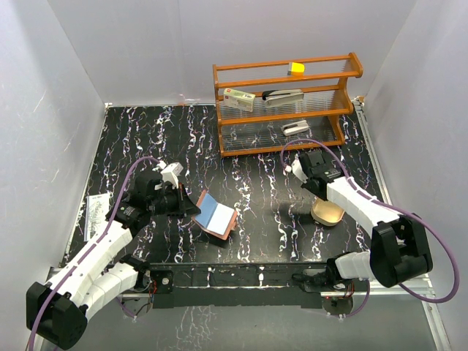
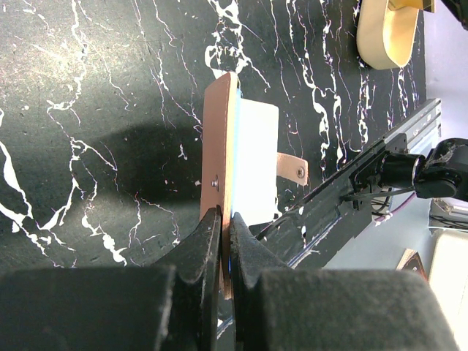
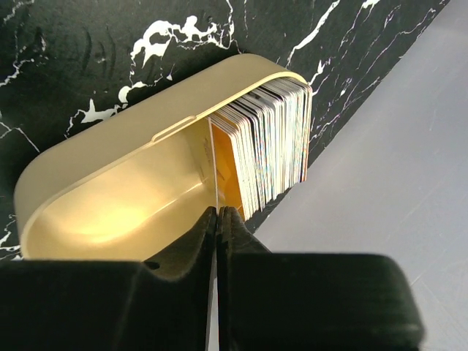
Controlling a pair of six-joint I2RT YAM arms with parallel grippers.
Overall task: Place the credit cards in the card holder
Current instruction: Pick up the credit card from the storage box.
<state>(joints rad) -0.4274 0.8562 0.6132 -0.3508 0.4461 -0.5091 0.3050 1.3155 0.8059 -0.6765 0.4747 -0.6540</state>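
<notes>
Tabletop (image 1: 146, 131): black, white-veined, glossy; white walls (image 1: 219, 36) on three sides, open surface between the arms. Left gripper (image 2: 225, 219): clenched on the near edge of the brown leathery card holder (image 2: 218, 139), with a blue card (image 1: 214, 212) on its panel. Right gripper (image 3: 217, 212): pinched on a single card (image 3: 216, 168) standing in the tan oval tray (image 3: 110, 146); credit cards (image 3: 274, 139) are stacked just right of its tips. Orange rack (image 1: 285, 102) well beyond.

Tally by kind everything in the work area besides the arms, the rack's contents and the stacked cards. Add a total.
Wooden rack: 1
Tan oval tray: 1
Card holder: 1
Light blue card: 1
White packet: 1
Total: 5
</notes>
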